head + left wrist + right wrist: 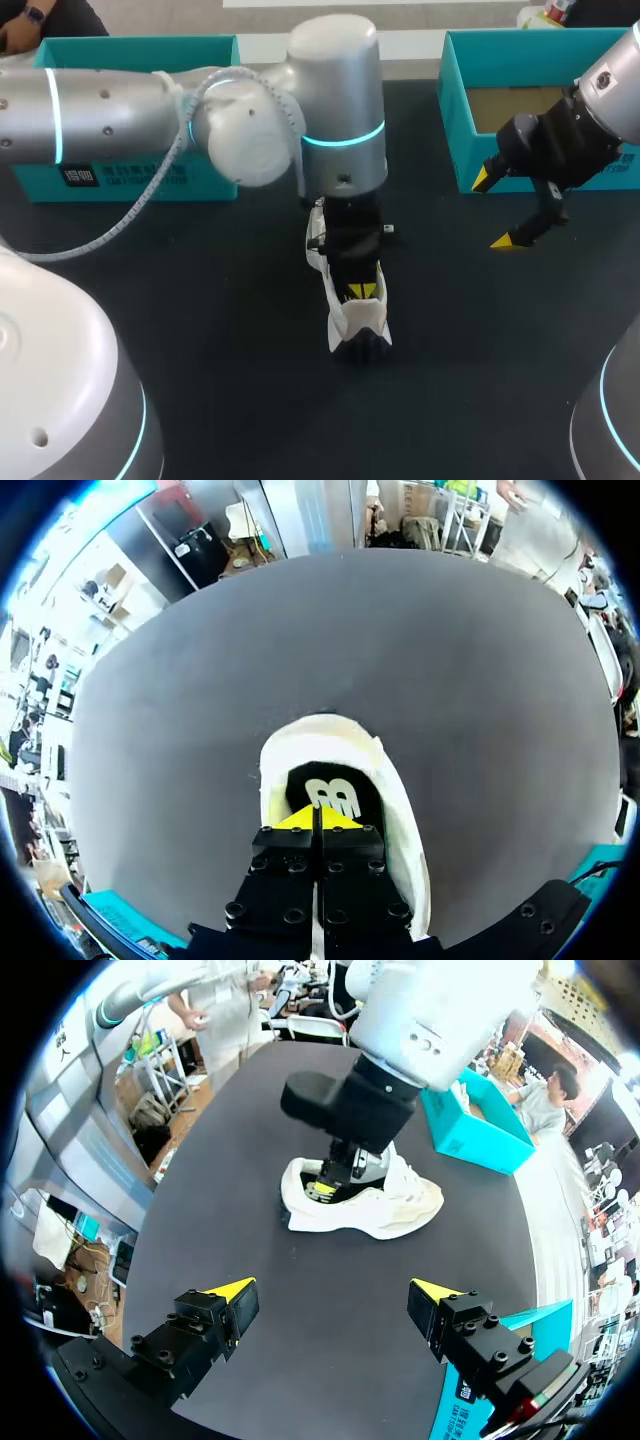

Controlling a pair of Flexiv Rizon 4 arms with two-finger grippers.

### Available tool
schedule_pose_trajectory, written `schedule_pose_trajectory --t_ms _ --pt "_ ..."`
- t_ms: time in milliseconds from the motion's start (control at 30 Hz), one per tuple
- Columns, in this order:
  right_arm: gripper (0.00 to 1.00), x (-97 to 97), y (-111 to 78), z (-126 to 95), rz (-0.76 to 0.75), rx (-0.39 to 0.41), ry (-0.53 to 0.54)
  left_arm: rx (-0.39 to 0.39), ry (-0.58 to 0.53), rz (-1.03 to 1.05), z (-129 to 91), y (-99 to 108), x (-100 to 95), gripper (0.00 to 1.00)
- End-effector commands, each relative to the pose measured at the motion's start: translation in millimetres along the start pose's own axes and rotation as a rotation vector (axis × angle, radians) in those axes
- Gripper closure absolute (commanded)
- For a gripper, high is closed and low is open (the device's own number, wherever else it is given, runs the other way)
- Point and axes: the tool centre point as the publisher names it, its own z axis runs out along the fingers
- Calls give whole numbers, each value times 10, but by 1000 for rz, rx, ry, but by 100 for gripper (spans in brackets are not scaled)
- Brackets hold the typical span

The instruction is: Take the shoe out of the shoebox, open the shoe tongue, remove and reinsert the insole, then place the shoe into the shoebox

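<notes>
The white shoe point(358, 325) sits on the black table point(200, 330), in the middle, closest to the robot. It is out of the box. It stands on its sole with its open top facing up.

The left gripper point(318, 818) comes straight down into the shoe. Its two yellow tips are pressed tight together. They are above the black insole point(325, 792) inside the shoe. I cannot tell if they pinch anything.

The right gripper point(497, 210) is to the right of the shoe and a bit farther back. It hangs above the table. Its fingers are spread wide, with nothing between them.

Behind the shoe and to its right is the teal shoebox point(455, 90). It is open, with a brown floor inside. Another teal box point(130, 55) sits behind the shoe on its left.
</notes>
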Motion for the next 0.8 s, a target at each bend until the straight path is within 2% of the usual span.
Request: schedule_pose_trajectory --t_ms 33,133,400,800 --pt "0 2 2 11 1 3 -1 8 -7 12 77 -73 3 100" --pt "0 2 2 11 1 3 -1 34 -7 20 163 -84 -39 100" --pt "0 2 2 11 1 3 -1 31 20 32 389 -79 -84 100" --pt "0 2 2 11 1 3 -1 -22 97 -6 635 42 121 100"
